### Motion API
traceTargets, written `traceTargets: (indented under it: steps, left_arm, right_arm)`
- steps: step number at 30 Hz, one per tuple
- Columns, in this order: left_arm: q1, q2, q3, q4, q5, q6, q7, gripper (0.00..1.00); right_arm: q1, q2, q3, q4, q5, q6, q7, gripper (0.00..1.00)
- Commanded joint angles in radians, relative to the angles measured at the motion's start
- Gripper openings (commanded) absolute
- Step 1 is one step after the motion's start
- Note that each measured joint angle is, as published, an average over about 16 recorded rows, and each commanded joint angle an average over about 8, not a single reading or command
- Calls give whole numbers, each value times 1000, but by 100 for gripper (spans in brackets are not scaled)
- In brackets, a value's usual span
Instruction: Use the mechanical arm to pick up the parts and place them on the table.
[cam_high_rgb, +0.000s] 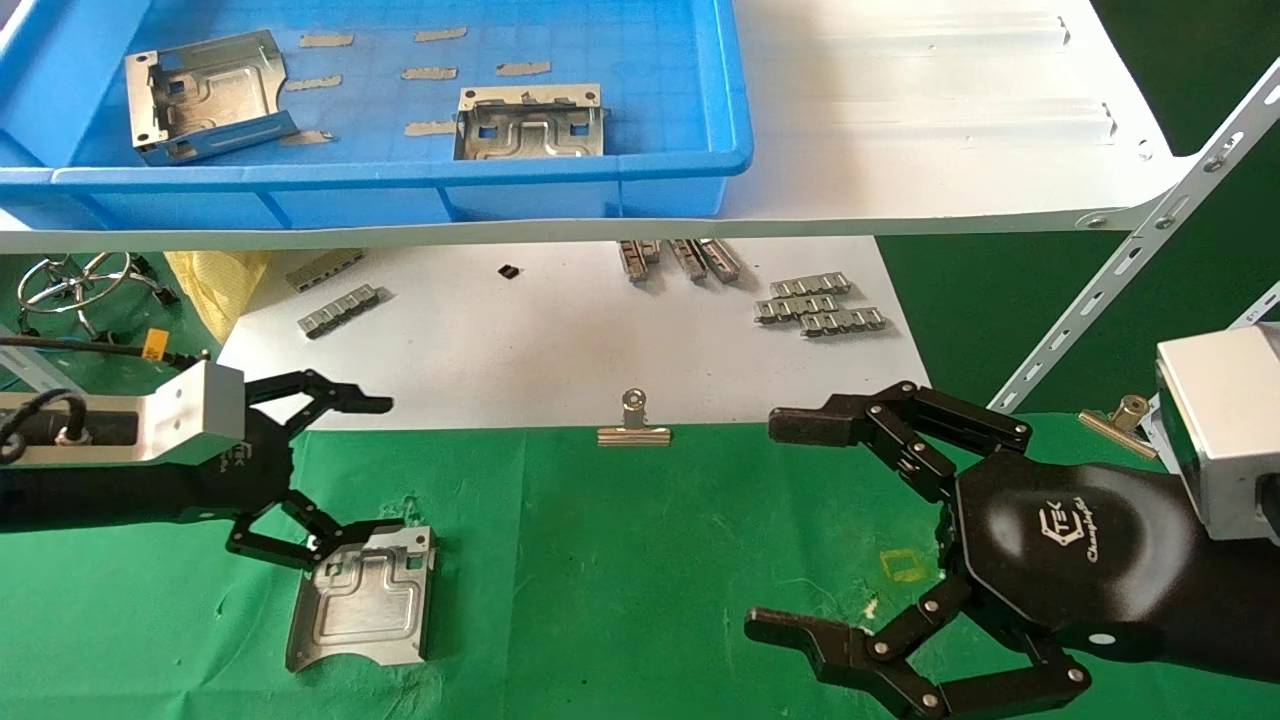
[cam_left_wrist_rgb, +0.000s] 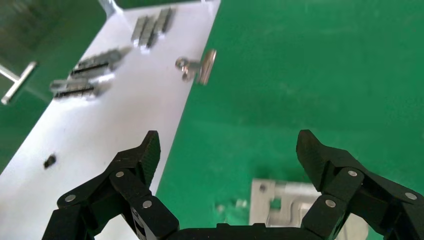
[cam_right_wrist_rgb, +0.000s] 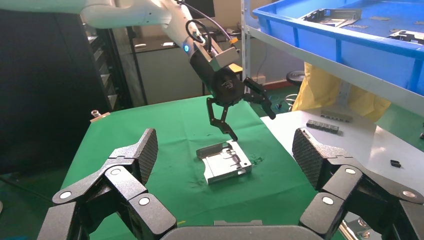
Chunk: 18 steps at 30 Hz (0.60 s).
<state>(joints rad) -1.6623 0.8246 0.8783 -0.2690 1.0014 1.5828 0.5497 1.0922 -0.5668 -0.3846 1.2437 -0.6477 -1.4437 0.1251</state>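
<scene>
On the green counter (cam_high_rgb: 640, 560) one part (cam_high_rgb: 362, 598) is seen lying flat, just below the spread, empty left hand (cam_high_rgb: 318, 478). Two more parts (cam_high_rgb: 528, 122) are left in the blue bin (cam_high_rgb: 420, 180) above, judged nearer the left hand; the right hand (cam_high_rgb: 790, 530) is held spread, well apart.

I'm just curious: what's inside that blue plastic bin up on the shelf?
The blue bin holds two metal brackets and several small grey strips. Its front wall hides the floor strip nearest the camera.
</scene>
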Motion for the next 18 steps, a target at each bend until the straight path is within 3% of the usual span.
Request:
traceTargets:
  steps: [1,18]
  left_arm:
    - [22,-8,-22,-38,-10,-3,-28,100]
    - [212,-77,-216,-367,-98,-31,-266,100]
  right_arm:
    - [0,0,0,0,0,0,0,100]
    - [0,0,0,0,0,0,0,100]
